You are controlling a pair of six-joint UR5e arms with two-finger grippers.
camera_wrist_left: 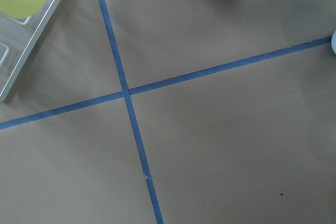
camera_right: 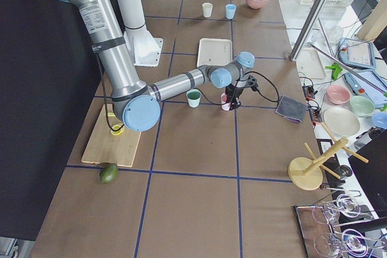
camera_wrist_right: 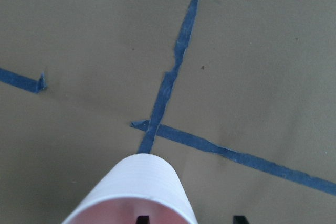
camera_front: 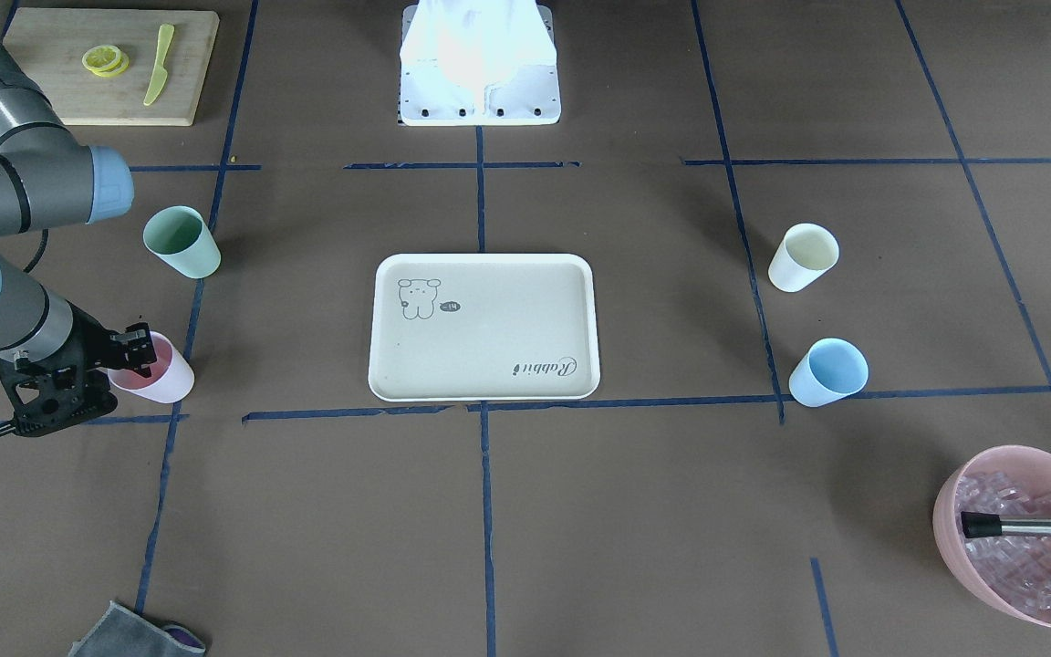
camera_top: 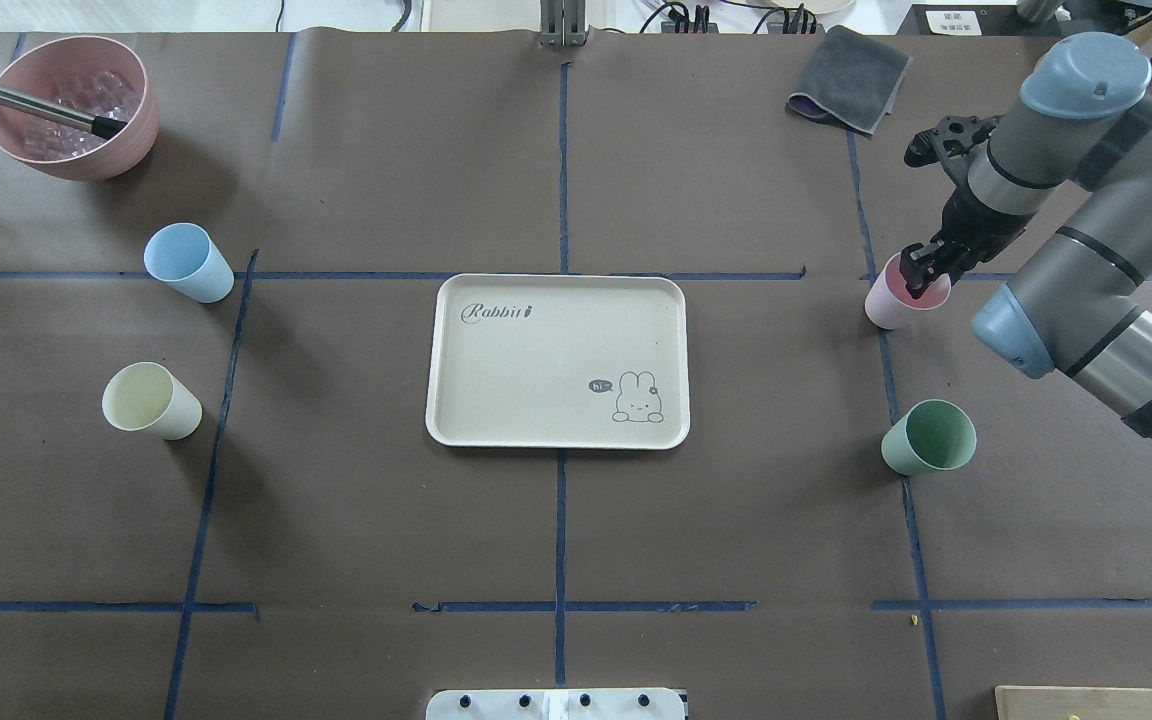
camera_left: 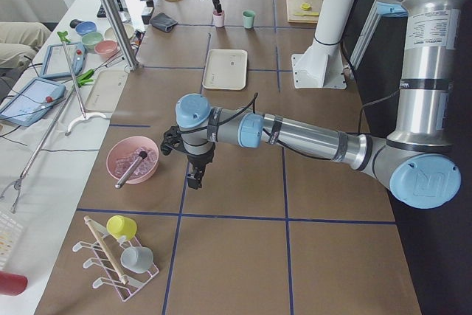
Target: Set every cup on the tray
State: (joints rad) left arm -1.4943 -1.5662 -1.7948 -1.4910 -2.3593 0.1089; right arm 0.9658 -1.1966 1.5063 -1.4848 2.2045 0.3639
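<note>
The cream-beige tray (camera_front: 489, 347) lies bare at the table's middle, also in the overhead view (camera_top: 536, 370). The pale pink cup (camera_front: 165, 376) (camera_top: 886, 306) stands upright off the tray. My right gripper (camera_front: 135, 351) (camera_top: 924, 274) is open at its rim, one finger inside and one outside in the right wrist view (camera_wrist_right: 142, 187). The mint green cup (camera_top: 928, 437) stands nearer the robot's base. The cream-yellow cup (camera_top: 149, 400) and the light blue cup (camera_top: 188, 262) stand on the tray's other side. My left gripper (camera_left: 193, 180) hangs over bare table; I cannot tell if it is open.
A large pink bowl (camera_top: 76, 105) of ice cubes with a metal handle in it sits at the far left corner. A grey cloth (camera_top: 848, 78) lies beyond the pink cup. A wooden cutting board (camera_front: 110, 64) with lemon slices and a knife lies near the robot's base (camera_front: 480, 64).
</note>
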